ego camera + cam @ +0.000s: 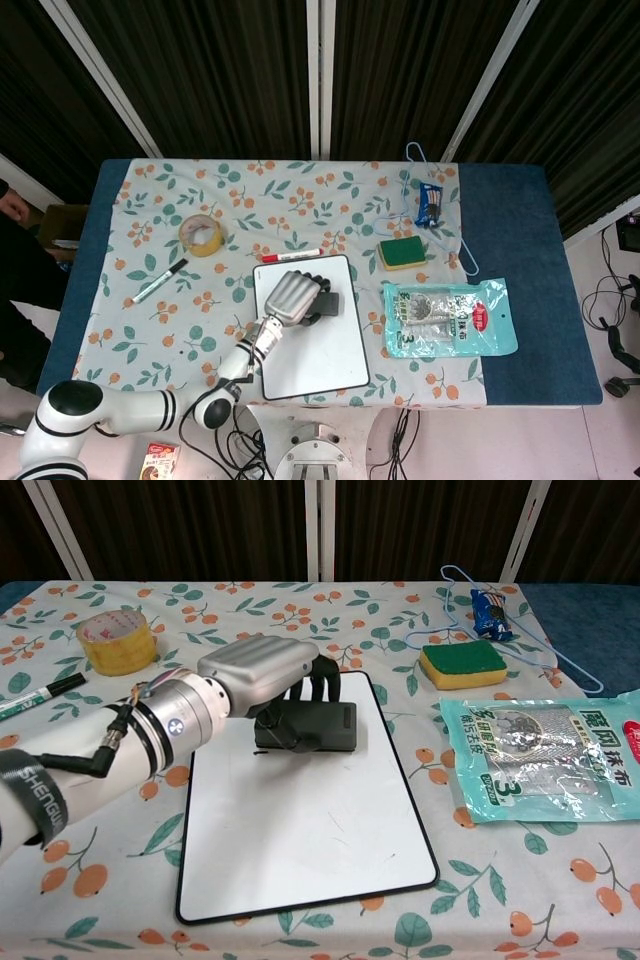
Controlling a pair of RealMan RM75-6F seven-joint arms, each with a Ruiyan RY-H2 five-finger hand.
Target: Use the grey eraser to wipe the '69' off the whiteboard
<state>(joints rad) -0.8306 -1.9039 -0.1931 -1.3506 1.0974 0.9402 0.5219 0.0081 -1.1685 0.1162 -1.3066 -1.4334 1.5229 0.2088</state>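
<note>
I count one whiteboard, one eraser and one hand on my screens. There are two markers: a black one at nine o'clock and a red-capped one at the board's twelve. One tape roll, one sponge, one hanger, one blue wrapper, one packet.

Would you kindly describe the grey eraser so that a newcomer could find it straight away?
Start at the whiteboard in the middle of the floral tablecloth. On its upper half lies the grey eraser, a dark flat block gripped by the left hand. Unlike the yellow-green sponge to the right, it sits on the board.
</note>
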